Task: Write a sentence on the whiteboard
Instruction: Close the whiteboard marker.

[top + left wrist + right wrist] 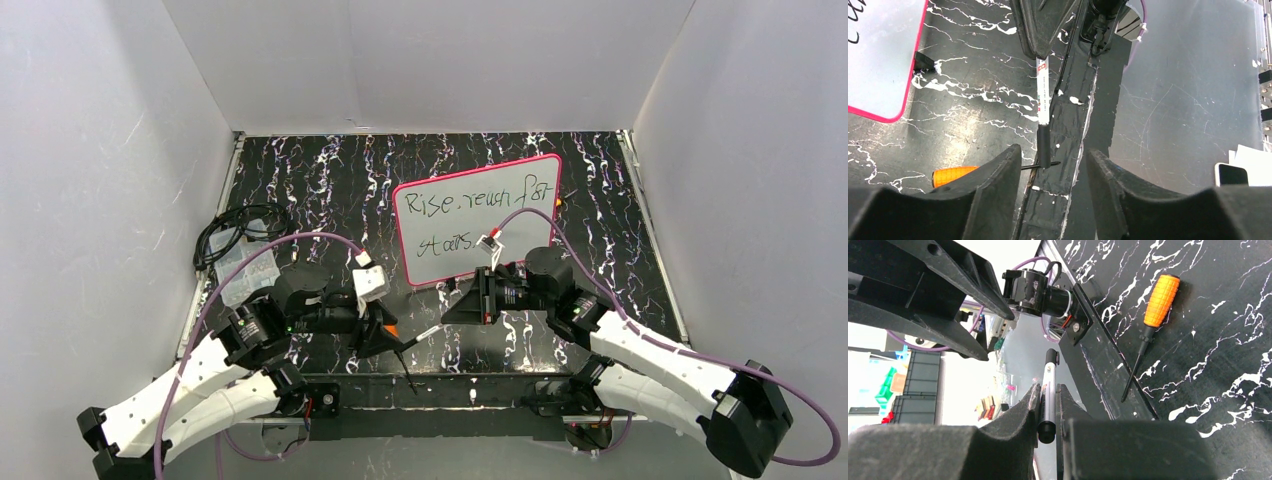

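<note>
The whiteboard (528,238), pink-framed, stands tilted at centre right, and the sentence (470,205) on it is two lines of black scrawl. My right gripper (1048,390) is shut on a white marker (1049,371) with a black cap, holding it level over the table's near edge. In the left wrist view the marker (1043,95) points at my left gripper (1053,167). That gripper is open, and the cap end sits just between its fingertips (1003,170) without touching them. From above, the two grippers (385,335) (448,312) face each other in front of the board.
An orange-handled screwdriver (1160,297) lies on the black marbled table by the near rail (1068,125). A coil of black cable (235,232) and a clear plastic box (245,272) sit at the left. White walls enclose three sides.
</note>
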Robot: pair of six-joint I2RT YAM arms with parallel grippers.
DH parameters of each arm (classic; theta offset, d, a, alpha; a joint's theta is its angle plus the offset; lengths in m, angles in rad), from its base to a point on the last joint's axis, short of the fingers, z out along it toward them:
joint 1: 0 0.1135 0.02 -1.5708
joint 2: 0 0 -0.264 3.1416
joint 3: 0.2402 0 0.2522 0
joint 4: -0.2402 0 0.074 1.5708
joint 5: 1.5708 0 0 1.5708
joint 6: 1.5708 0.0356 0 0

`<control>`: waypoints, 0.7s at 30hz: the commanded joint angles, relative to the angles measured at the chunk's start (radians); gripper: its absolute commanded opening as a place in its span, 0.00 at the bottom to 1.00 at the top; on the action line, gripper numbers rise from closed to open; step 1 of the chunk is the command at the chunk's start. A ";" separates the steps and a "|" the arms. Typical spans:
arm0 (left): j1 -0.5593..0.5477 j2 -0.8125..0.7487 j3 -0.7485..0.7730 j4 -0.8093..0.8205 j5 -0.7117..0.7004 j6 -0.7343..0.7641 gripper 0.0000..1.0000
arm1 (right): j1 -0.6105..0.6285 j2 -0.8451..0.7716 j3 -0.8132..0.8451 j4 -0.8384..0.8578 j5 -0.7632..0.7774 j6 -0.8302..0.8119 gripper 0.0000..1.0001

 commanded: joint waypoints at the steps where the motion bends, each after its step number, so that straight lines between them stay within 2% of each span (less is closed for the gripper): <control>1: -0.005 0.004 0.032 -0.017 0.000 -0.009 0.52 | -0.010 -0.015 -0.001 0.097 -0.032 0.025 0.01; 6: -0.005 0.047 0.021 -0.039 0.035 -0.044 0.60 | -0.015 -0.038 0.006 0.117 -0.035 0.044 0.01; 11: -0.005 0.104 0.023 -0.068 0.032 -0.049 0.63 | -0.017 -0.041 0.024 0.125 -0.054 0.046 0.01; 21: -0.005 0.187 0.030 -0.054 0.088 -0.036 0.59 | -0.015 -0.039 0.052 0.098 -0.067 0.030 0.01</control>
